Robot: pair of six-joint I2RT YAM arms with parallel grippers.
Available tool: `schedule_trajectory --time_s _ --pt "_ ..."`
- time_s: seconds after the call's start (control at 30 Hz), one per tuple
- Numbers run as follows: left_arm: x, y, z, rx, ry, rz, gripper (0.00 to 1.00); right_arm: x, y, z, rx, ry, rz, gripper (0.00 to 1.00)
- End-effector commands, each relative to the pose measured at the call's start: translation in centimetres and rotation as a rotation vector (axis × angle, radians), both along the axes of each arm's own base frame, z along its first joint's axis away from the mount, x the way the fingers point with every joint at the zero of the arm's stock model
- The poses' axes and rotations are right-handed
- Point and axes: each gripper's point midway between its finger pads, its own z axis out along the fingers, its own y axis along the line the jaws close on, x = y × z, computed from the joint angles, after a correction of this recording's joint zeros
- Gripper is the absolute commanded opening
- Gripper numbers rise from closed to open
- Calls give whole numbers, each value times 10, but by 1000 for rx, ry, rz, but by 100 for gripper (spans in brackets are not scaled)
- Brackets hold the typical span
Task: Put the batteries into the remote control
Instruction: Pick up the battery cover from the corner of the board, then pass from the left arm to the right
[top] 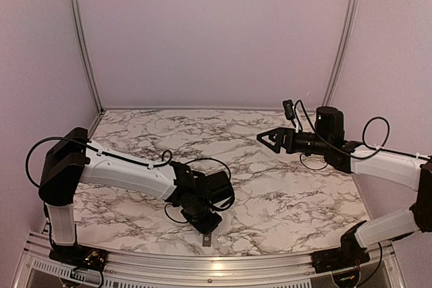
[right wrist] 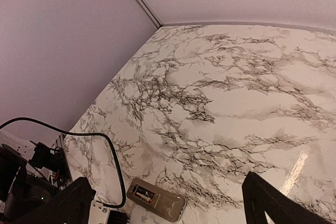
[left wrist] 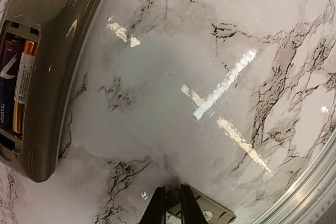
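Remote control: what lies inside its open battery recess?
Two batteries lie side by side in the remote control. The recess's left edge is outside the left wrist view; whatever lies under them is covered.

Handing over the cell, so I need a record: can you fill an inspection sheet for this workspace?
Surface: marbled table, glare patches.
Job's things: remote control back up, batteries seated in its recess.
Clutter: cover plate by the near edge.
Grippers: left gripper low, jaws shut on the cover plate; right gripper raised, jaws wide, empty.
Cables: black cable loops off both arms.
Surroundings: plain walls, metal rails; nothing else seen.
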Motion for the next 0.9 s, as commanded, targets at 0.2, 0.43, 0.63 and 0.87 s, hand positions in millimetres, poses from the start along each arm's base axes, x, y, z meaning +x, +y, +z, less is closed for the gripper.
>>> schedule_trajectory --time_s 0.2,0.43,0.63,0.87 --pt "70 0 127 -348 -193 91 3 -24 23 20 74 -38 202 91" --pt "103 7 215 -608 -461 139 3 -76 76 28 130 -1 486 86" --pt "94 16 267 -856 -615 72 4 -105 81 56 284 21 652 93" --pt "60 29 304 -1123 -710 -67 7 -145 104 77 334 -4 828 92"
